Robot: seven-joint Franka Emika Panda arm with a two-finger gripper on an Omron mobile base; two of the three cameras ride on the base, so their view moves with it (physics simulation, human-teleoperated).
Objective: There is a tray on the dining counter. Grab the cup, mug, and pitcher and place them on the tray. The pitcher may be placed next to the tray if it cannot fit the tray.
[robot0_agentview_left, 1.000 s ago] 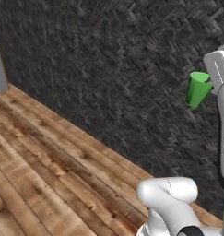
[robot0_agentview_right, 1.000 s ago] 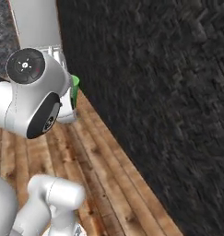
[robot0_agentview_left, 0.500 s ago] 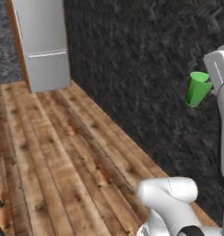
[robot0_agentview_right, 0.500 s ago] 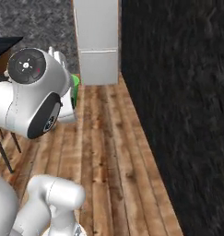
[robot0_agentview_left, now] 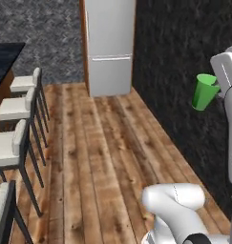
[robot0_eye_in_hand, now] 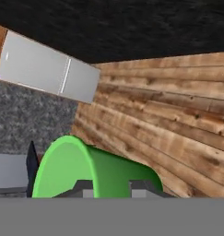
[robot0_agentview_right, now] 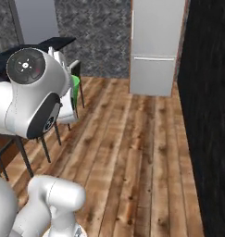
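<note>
At the far left, the black marbled stone tabletop (robot0_agentview_left: 5, 55) of the dining counter stands behind a row of white stools with dark legs (robot0_agentview_left: 23, 112). In the far middle stands a tall grey refrigerator (robot0_agentview_left: 110, 45), on the brown wooden plank floor (robot0_agentview_left: 103, 157). At the right, the small bright green handleless cup (robot0_agentview_left: 204, 91) is carried high in the air, and the tool (robot0_eye_in_hand: 106, 186) is clenched on its wall near the rim. The cup looks light and stiff, probably smooth and a little slippery. Because it tapers, I judge a hold high on the side wall is safe, if it is kept firm.
</note>
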